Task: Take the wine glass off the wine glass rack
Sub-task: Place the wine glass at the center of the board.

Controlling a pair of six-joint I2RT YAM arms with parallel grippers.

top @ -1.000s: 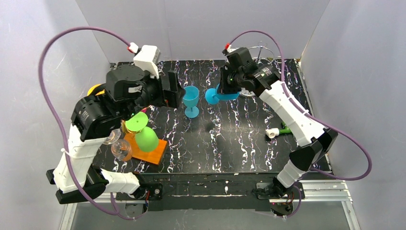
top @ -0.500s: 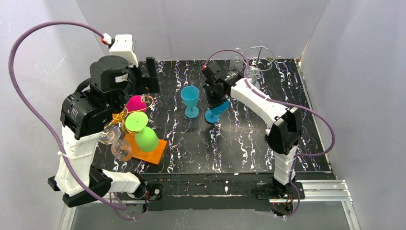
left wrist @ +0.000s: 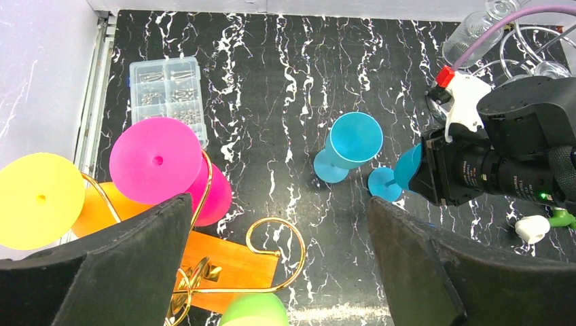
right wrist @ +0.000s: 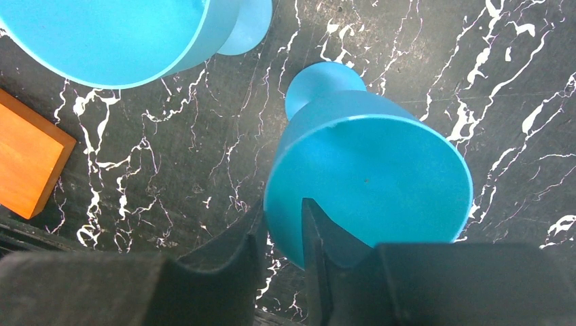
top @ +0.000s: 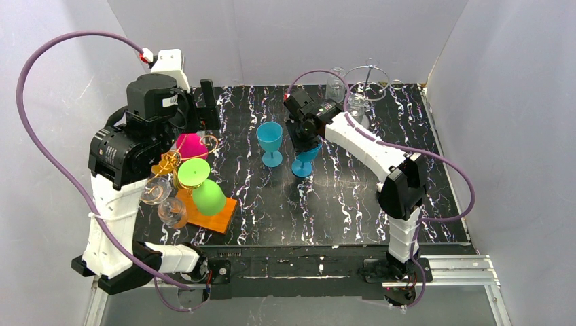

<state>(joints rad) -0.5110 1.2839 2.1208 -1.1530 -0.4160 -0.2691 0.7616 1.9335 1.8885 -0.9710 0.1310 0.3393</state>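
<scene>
The gold wire rack (top: 168, 165) on an orange wooden base (top: 212, 214) stands at the left and holds pink (top: 192, 146), green (top: 193, 172), yellow, orange and clear glasses. My right gripper (top: 303, 136) is opening at the rim of a blue wine glass (top: 303, 159), one finger inside the bowl (right wrist: 380, 170) and one outside. The glass is foot-down, a little tilted, beside a second blue glass (top: 270, 139); whether its foot touches the table I cannot tell. My left gripper (left wrist: 278, 204) is open and empty, high above the rack's free gold hook (left wrist: 275, 234).
A clear box of screws (left wrist: 166, 88) lies at the back left. A second wire rack with clear glasses (top: 363, 78) stands at the back right. A small white and green object (left wrist: 536, 227) lies beneath the right arm. Grey walls close three sides.
My right arm swung left and down, turning the blue glass from sideways to foot-down beside the other blue glass. My left arm pulled back from the rack.
</scene>
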